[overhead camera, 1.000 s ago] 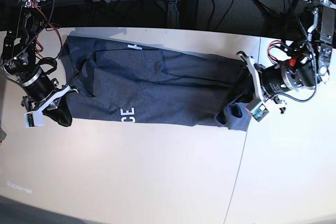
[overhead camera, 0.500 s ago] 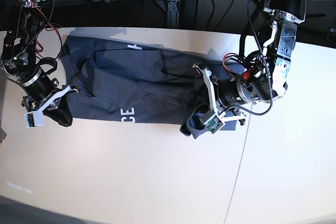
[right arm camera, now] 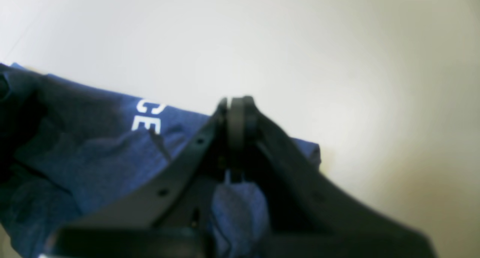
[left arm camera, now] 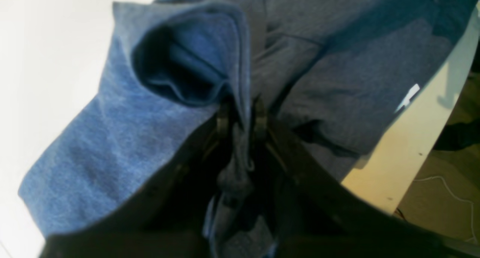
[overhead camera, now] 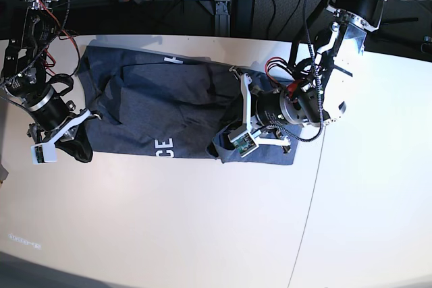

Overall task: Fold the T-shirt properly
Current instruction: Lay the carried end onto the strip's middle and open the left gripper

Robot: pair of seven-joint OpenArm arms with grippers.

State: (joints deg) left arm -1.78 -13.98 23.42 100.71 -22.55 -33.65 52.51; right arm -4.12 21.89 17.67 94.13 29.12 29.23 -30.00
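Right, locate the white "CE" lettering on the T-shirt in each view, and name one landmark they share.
Base: "CE" lettering on the T-shirt's near edge, left of centre.
Right wrist: same letters left of centre, beside the right end effector.
Left wrist: not in view; only small white scraps show.
Shared landmark: the white table.

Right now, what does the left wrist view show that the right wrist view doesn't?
Only the left wrist view shows the left hand pinching a bunched fold of the T-shirt, its layers rolled open above, plus the table edge. Only the right wrist view shows the white letters "CE" and the right hand closed. Both show blue-grey shirt fabric on the pale table.
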